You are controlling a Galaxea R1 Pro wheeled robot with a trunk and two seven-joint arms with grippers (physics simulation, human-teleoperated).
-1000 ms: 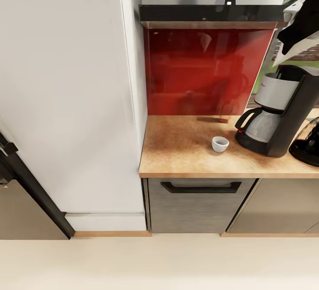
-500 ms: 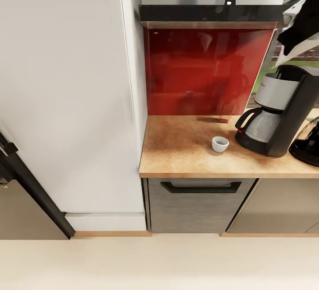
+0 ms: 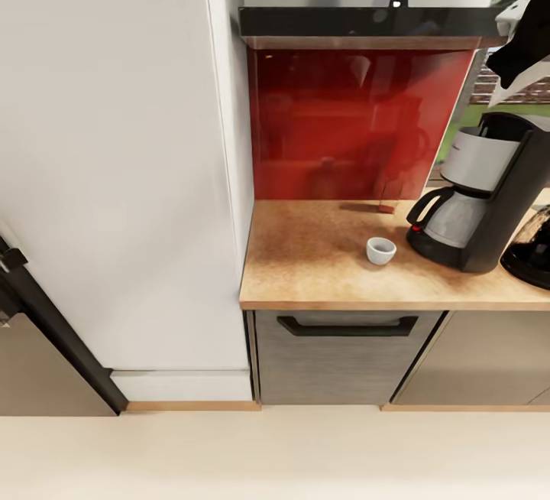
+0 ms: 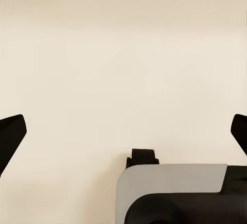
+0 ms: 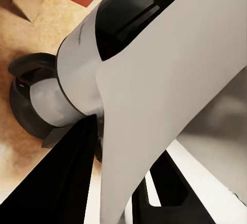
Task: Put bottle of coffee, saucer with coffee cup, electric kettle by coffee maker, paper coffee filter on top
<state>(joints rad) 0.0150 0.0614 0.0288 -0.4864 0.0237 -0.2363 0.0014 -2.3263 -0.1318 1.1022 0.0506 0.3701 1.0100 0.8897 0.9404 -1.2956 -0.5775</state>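
My right gripper hangs above the coffee maker, shut on the paper coffee filter. In the right wrist view the white filter is pinched between the dark fingers, with the coffee maker's basket just beyond it. The coffee cup stands upright on the kitchen countertop, left of the coffee maker. The electric kettle sits at the coffee maker's right. The black kitchen shelf runs above the red backsplash. My left gripper is open over the beige floor.
A tall white cabinet bounds the countertop's left end. A grey drawer front with a black handle sits under the worktop. A small red-brown item lies against the backsplash. Beige floor lies in front.
The right gripper with the filter has shifted slightly to the right over the coffee maker. The head view has drifted a little; the cup and coffee maker stay put.
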